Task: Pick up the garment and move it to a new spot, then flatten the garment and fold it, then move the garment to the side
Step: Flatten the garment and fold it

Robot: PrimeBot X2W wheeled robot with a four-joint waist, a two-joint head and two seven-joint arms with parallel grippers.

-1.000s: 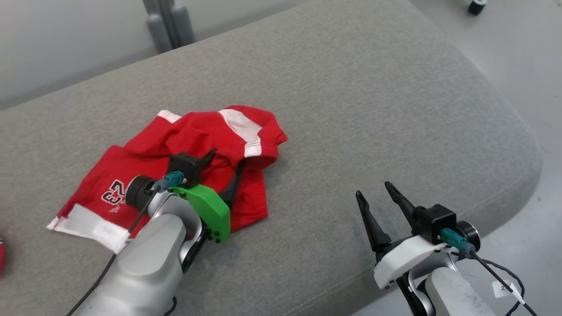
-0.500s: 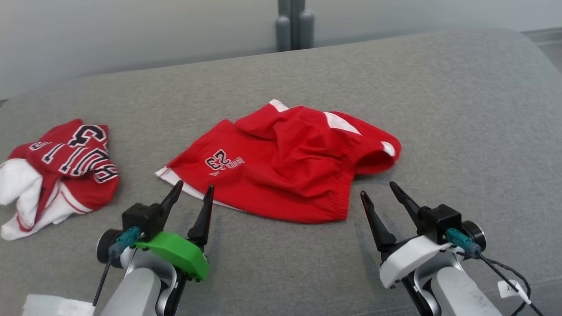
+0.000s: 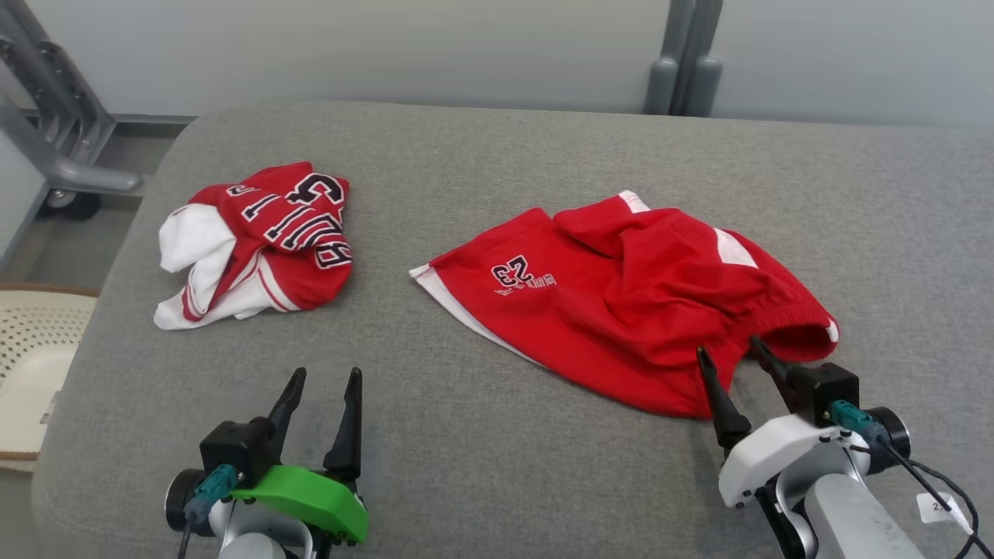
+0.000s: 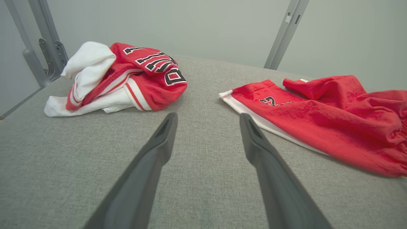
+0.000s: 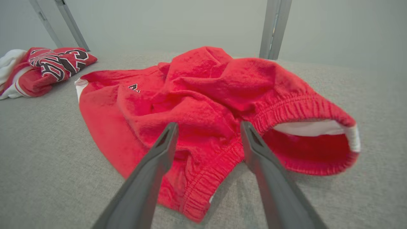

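Red shorts [image 3: 621, 310] with a white-edged black "23" lie rumpled on the grey cushion [image 3: 497, 466], right of centre. Their elastic waistband gapes open toward me in the right wrist view [image 5: 286, 108]. My right gripper [image 3: 728, 348] is open, its fingertips at the waistband's near edge, nothing held; the right wrist view shows this gripper [image 5: 209, 124] just above the red cloth. A crumpled red and white jersey [image 3: 264, 241] lies at the left. My left gripper [image 3: 326, 374] is open over bare cushion, between the two garments and nearer me. From the left wrist, that gripper [image 4: 207, 116] has the jersey [image 4: 127, 76] ahead left and the shorts [image 4: 318, 117] ahead right.
A cream perforated basket [image 3: 31, 365] stands off the cushion's left edge. A grey metal frame [image 3: 54, 147] is at the back left, and grey posts [image 3: 687, 70] stand against the wall behind the cushion.
The head view has swung left, bringing the jersey and basket into it. My left gripper, over the shorts a second ago, now stands off them. My right fingertips now reach the waistband.
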